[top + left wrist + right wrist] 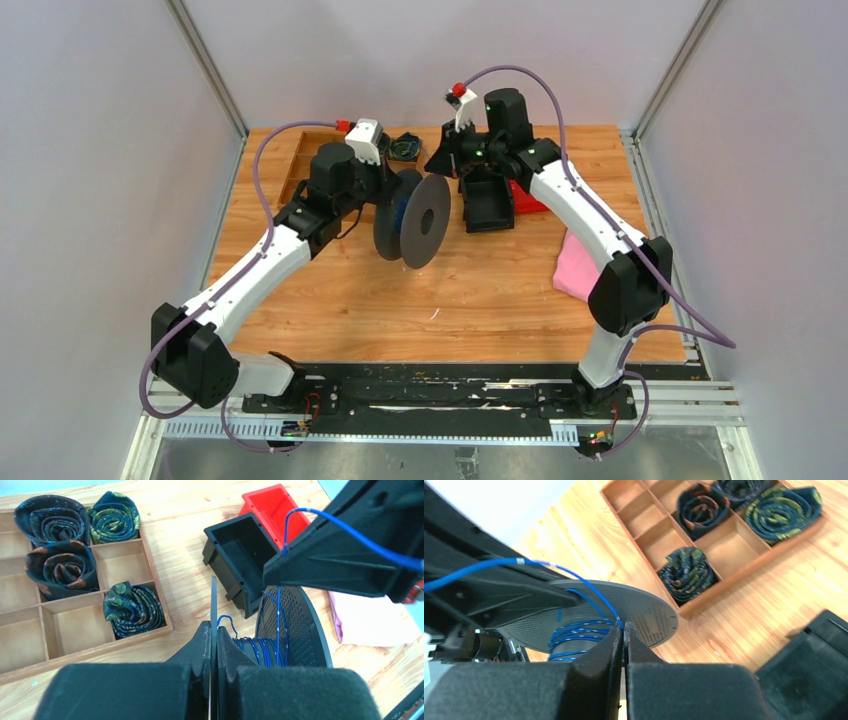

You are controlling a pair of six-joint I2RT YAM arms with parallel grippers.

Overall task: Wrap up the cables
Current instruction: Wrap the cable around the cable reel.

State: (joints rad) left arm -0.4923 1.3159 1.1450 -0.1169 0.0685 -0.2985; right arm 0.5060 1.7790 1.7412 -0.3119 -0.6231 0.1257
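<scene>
Wrapping's partway there: we've got a few turns of thin dark blue wire [574, 628] on the big grey perforated plastic spool [644, 611], right ahead of our right claw [623, 630], which is pinched shut on the loose strand. Our left claw [212, 630] clamps the spool's rim. Slack left runs out of view, so probably plenty. An open black plastic bin [240, 550] crowds in just beyond.

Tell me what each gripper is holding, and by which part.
Left gripper clamps the grey spool by one flange's rim. Right gripper pinches the blue wire along its free length, near the spool.
</scene>
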